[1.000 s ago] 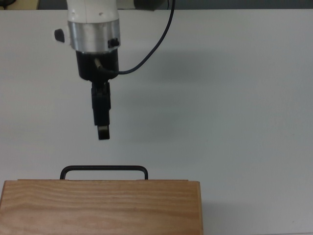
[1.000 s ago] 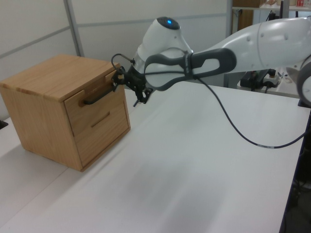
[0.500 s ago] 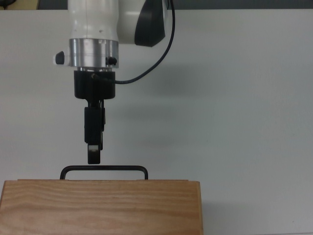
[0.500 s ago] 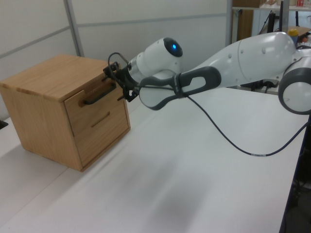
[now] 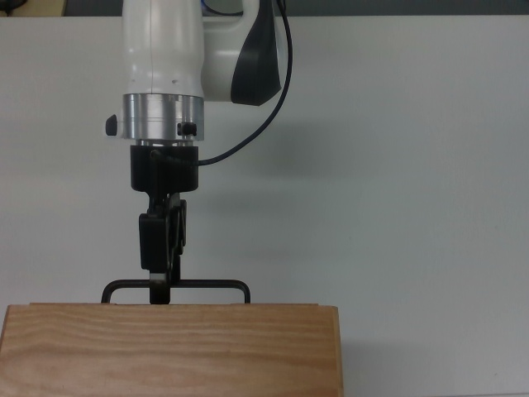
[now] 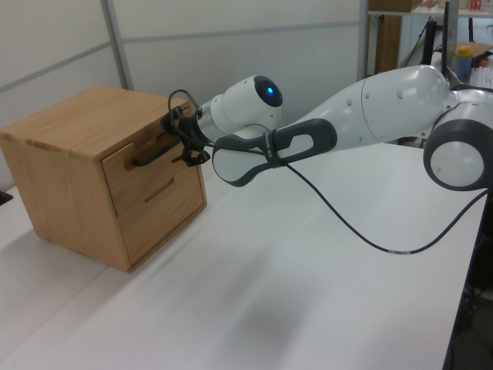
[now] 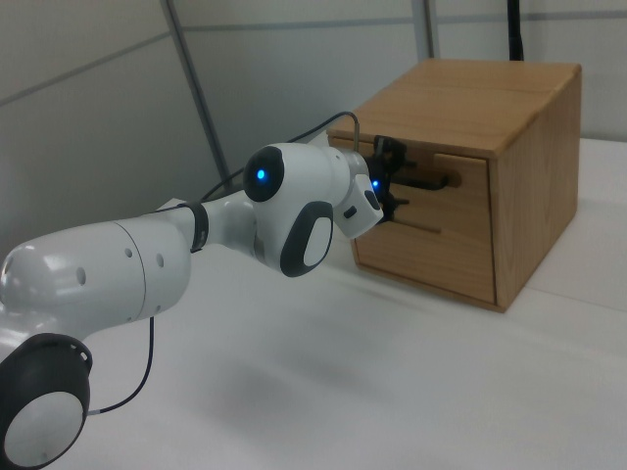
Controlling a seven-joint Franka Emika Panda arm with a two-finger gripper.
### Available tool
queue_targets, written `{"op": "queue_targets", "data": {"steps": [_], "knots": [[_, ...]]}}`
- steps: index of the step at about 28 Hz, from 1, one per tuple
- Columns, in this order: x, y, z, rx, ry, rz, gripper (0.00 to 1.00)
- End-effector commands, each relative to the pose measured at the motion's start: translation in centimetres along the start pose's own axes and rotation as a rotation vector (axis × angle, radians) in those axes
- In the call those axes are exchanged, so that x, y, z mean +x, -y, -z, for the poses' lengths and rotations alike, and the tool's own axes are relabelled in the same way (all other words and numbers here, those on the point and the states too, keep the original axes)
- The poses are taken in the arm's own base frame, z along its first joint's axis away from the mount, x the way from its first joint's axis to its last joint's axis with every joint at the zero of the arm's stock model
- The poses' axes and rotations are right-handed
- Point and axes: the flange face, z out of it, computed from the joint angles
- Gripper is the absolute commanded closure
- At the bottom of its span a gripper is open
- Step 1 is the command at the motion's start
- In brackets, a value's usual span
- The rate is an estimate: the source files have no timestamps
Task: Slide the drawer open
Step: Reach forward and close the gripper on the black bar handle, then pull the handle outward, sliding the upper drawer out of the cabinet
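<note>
Top view gripper (image 5: pixel 159 291) at handle (image 5: pixel 207 284), drawer (image 6: pixel 154 166) front hidden, apparently shut

In the top view, the cabinet (image 5: pixel 169 347) is running off the bottom edge, and its top is covering the drawer (image 6: pixel 146 163) front, leaving only the handle (image 5: pixel 207 285) showing. The tool (image 5: pixel 159 291) tip is overlapping the handle there, so whether it is touching or gripping the bar cannot be told. In the right view, the arm's wrist (image 7: pixel 328 201) is blocking part of the drawer front. In the left view, the arm is being cut off by the left view's right edge.
</note>
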Motion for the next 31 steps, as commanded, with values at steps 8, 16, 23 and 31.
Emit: {"op": "queue_targets", "data": {"steps": [8, 16, 23, 31], "knots": [[-2.1, 0.0, -0.5, 0.011, 0.040, -0.028, 1.00], [-2.4, 0.1, -0.4, 0.011, 0.045, -0.022, 1.00], [-2.3, 0.9, 1.2, 0.005, 0.045, -0.035, 1.00], [-1.6, 1.2, 3.9, -0.032, 0.036, -0.059, 1.00]]}}
